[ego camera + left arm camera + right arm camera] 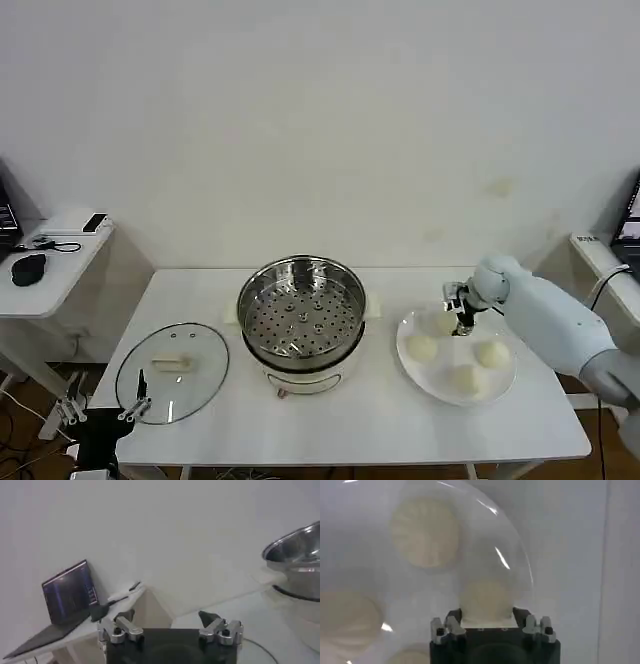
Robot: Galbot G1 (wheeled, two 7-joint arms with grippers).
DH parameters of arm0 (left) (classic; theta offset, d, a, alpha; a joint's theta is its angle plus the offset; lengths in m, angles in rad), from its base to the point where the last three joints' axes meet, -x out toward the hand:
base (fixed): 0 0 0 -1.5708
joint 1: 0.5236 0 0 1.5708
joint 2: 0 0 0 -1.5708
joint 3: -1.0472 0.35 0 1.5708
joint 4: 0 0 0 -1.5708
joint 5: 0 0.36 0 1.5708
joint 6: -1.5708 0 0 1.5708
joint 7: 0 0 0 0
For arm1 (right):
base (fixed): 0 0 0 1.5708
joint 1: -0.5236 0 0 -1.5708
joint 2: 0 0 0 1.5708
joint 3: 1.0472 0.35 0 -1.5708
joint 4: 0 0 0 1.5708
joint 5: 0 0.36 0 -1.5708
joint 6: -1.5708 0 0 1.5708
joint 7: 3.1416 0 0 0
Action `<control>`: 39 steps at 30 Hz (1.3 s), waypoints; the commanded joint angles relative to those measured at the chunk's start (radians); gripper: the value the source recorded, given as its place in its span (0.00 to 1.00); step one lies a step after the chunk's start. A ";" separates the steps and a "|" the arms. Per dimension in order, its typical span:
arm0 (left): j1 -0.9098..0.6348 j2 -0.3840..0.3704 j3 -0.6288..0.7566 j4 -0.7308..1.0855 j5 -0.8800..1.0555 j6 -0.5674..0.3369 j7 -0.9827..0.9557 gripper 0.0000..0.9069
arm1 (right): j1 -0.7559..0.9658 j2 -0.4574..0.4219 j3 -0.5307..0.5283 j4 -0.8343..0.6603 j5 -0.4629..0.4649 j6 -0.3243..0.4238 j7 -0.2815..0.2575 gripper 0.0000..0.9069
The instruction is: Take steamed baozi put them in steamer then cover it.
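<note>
Right gripper (463,318) fingers spread around 1 baozi (486,600), its near side hidden; left fingers (129,627) spread.

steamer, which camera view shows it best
The head view: the steamer sits whole at the table's centre, open, its perforated tray bare and its white base visible. The left wrist view catches just part of its shiny rim and wall at the edge. The right wrist view looks at baozi instead.
</note>
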State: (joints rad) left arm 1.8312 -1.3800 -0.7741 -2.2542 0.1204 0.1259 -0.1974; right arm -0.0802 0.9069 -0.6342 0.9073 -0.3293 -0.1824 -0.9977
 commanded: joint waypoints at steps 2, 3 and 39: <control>0.002 0.001 0.002 -0.005 0.000 0.001 0.001 1.00 | 0.008 -0.005 -0.011 0.006 0.025 -0.011 -0.013 0.74; 0.003 0.002 0.001 -0.006 0.000 0.001 0.001 1.00 | 0.008 -0.008 -0.011 0.013 0.027 -0.013 -0.015 0.74; -0.009 0.027 0.002 -0.008 -0.014 0.001 0.003 1.00 | 0.615 0.155 -0.370 0.205 0.432 -0.010 0.031 0.74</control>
State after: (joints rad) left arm 1.8228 -1.3522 -0.7727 -2.2590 0.1050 0.1264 -0.1948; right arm 0.3775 0.9245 -0.8905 1.1001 -0.0064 -0.1995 -0.9745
